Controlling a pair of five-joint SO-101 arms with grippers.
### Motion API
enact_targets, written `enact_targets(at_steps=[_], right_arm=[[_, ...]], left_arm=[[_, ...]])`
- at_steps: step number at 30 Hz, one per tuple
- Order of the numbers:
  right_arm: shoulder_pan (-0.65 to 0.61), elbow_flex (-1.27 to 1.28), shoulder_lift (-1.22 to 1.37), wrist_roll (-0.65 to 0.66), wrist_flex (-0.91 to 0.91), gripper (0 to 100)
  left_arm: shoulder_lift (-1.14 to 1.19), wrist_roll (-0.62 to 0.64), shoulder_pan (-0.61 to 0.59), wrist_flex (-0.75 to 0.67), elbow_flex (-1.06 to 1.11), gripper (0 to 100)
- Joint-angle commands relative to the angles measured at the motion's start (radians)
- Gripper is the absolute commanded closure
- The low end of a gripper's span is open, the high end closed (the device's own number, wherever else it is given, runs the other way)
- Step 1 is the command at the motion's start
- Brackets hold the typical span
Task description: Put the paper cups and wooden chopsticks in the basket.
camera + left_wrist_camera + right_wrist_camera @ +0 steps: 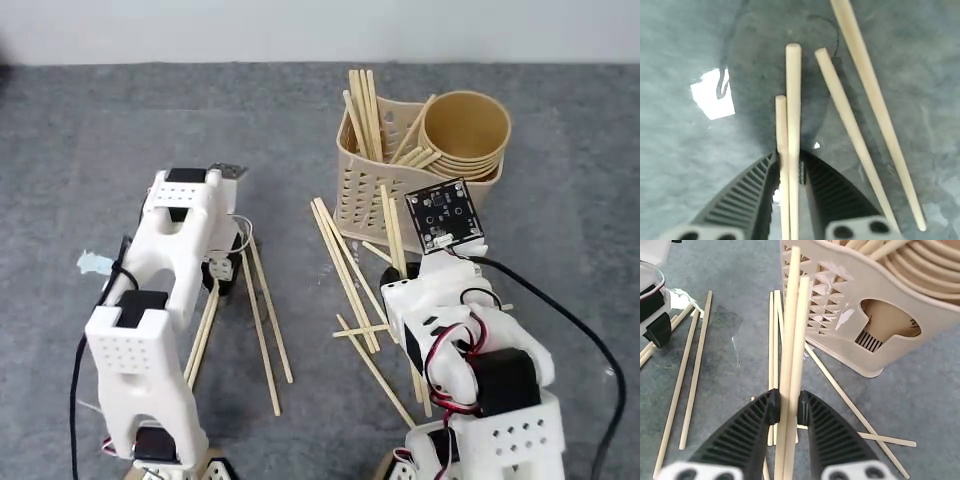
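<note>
High view: basket (380, 195) at twelve o'clock of right gripper (397, 270); it and left gripper (789, 170) each pinch stiff, light chopsticks (792, 340) near one end.

Robotics test bench, grey felt tabletop (80, 150), plain white wall (300, 30), exposed cables (560, 306)

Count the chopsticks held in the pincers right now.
4. Two chopsticks in the left pincer; two more chopsticks in the right pincer, pointing toward the basket. Another could be hidden behind either pair.
</note>
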Motion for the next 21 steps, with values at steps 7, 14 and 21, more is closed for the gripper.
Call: enact_targets(at_steps=[7, 14, 21], right_arm=[[0.012, -0.003, -0.025, 0.011, -0.018, 99.1], [0.012, -0.008, -0.025, 0.011, -0.022, 99.1], [0.035, -0.029, -0.022, 0.011, -0.119, 99.1]], left_arm=[[-0.147, 0.008, -0.014, 0.137, -0.16, 99], [-0.368, 0.006, -0.014, 0.184, -0.156, 99], [-0.534, 0.006, -0.014, 0.199, -0.156, 99]])
